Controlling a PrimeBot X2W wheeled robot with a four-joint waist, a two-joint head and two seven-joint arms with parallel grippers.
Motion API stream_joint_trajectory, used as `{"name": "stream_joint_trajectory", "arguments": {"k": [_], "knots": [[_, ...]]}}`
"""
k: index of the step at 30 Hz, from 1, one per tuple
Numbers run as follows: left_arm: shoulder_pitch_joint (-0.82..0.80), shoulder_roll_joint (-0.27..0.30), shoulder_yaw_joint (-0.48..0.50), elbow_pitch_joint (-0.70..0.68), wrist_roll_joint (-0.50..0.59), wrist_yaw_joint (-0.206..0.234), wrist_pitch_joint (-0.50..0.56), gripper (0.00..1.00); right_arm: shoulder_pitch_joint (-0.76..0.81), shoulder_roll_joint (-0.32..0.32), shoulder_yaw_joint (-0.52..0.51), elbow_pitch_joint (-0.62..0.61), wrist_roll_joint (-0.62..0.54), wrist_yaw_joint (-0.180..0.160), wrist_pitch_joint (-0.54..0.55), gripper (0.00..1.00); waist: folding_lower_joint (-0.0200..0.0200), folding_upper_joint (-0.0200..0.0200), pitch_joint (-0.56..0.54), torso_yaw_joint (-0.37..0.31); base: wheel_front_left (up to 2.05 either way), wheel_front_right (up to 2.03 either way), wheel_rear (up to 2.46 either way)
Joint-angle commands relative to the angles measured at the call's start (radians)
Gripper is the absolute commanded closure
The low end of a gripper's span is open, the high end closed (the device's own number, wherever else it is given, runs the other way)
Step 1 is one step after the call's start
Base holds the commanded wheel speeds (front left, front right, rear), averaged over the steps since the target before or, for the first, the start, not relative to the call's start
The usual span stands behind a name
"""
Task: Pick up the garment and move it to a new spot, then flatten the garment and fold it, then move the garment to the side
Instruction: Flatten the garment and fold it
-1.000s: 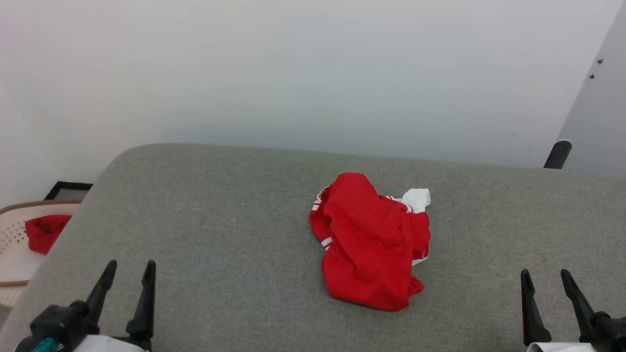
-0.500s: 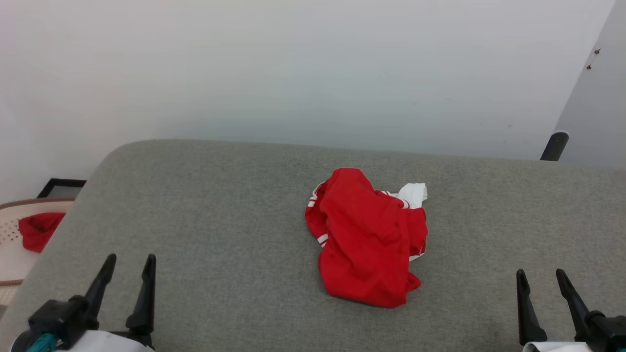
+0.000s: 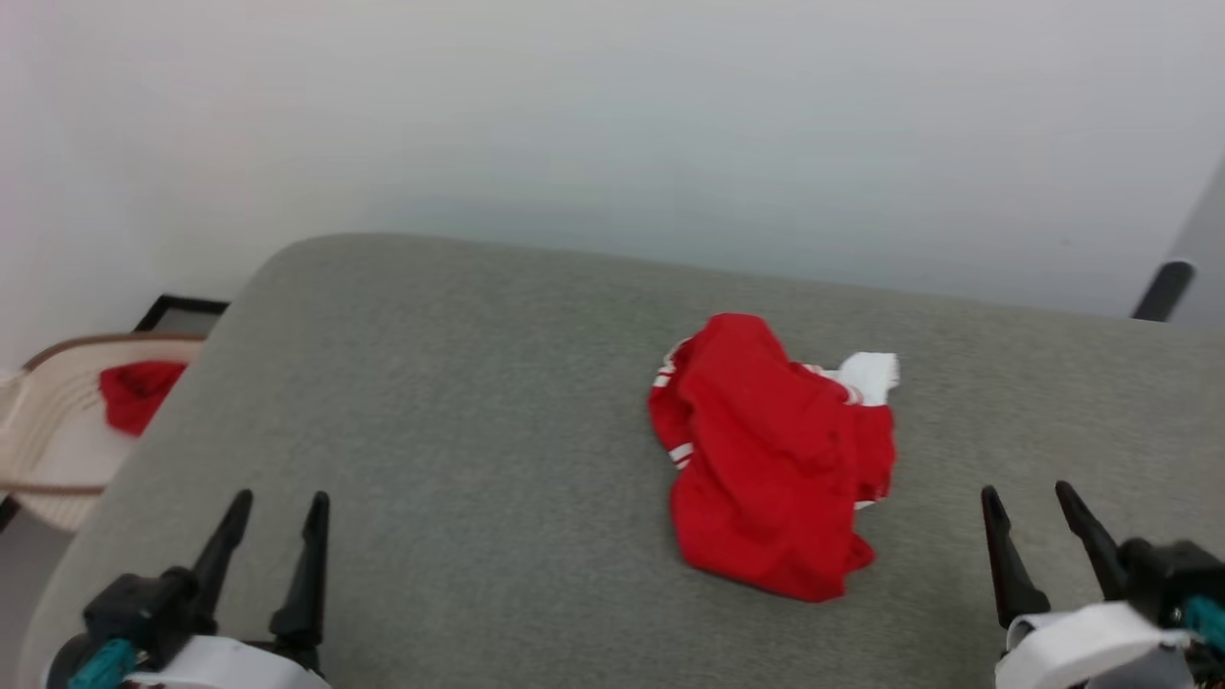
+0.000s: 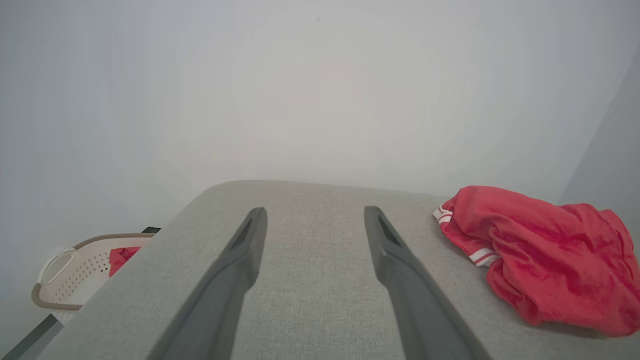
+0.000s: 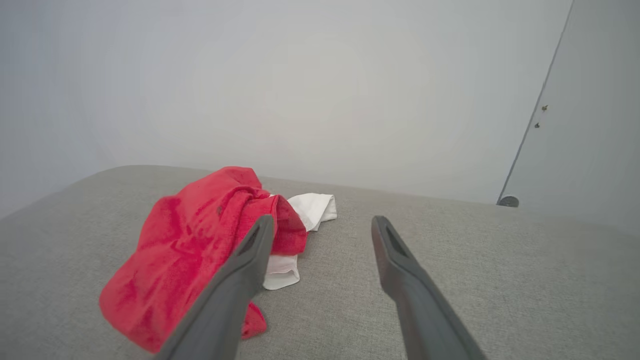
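The garment (image 3: 770, 455) is a bright red shirt with white sleeves, lying crumpled right of centre on the grey cushion (image 3: 459, 383). It also appears at the right of the left wrist view as the garment (image 4: 540, 255) and at the left of the right wrist view as the garment (image 5: 195, 250). My left gripper (image 3: 280, 504) hovers open at the lower left, well away from it, nothing between its fingers. My right gripper (image 3: 1026, 496) stands open at the lower right, a short way right of the shirt, holding nothing.
A beige basket (image 3: 48, 450) with a small red cloth (image 3: 134, 392) sits on the floor left of the cushion, seen too as the basket (image 4: 75, 270). A pale wall (image 3: 612, 124) rises behind. A dark door stop (image 3: 1158, 289) shows at far right.
The whole head picture has shifted, so the camera has turned; the garment lies as before. Both grippers stay open, the right one a little higher in the picture.
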Motion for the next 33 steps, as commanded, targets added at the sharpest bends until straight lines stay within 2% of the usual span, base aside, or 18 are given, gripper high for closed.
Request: {"name": "stream_joint_trajectory", "arguments": {"k": [1,9,17,25,33], "knots": [[-0.010,-0.003,-0.005,-0.003,0.003,-0.002,0.001,0.00,-0.018,-0.008,-0.005,0.001,0.008,0.000,0.018,0.00,0.0000,0.0000,0.018,0.042,0.00,0.00,0.00],[-0.038,-0.031,-0.053,0.000,0.007,-0.014,0.011,0.00,-0.091,-0.038,-0.041,0.031,0.039,0.000,0.216,0.00,0.0000,0.0000,0.055,0.152,0.00,0.00,0.00],[-0.085,-0.063,-0.094,-0.002,0.012,-0.033,-0.002,0.00,-0.175,-0.067,-0.091,0.069,0.016,0.000,0.416,0.00,0.0000,0.0000,0.148,0.236,0.00,0.00,0.00],[-0.138,-0.099,-0.120,0.025,0.014,-0.048,-0.023,0.00,-0.239,-0.068,-0.131,0.096,-0.015,0.000,0.585,0.00,0.0000,0.0000,0.233,0.281,0.00,0.00,0.00],[-0.173,-0.127,-0.129,0.062,0.009,-0.065,-0.040,0.00,-0.280,-0.052,-0.160,0.143,-0.042,0.000,0.674,0.00,0.0000,0.0000,0.282,0.303,0.00,0.00,0.00]]}}
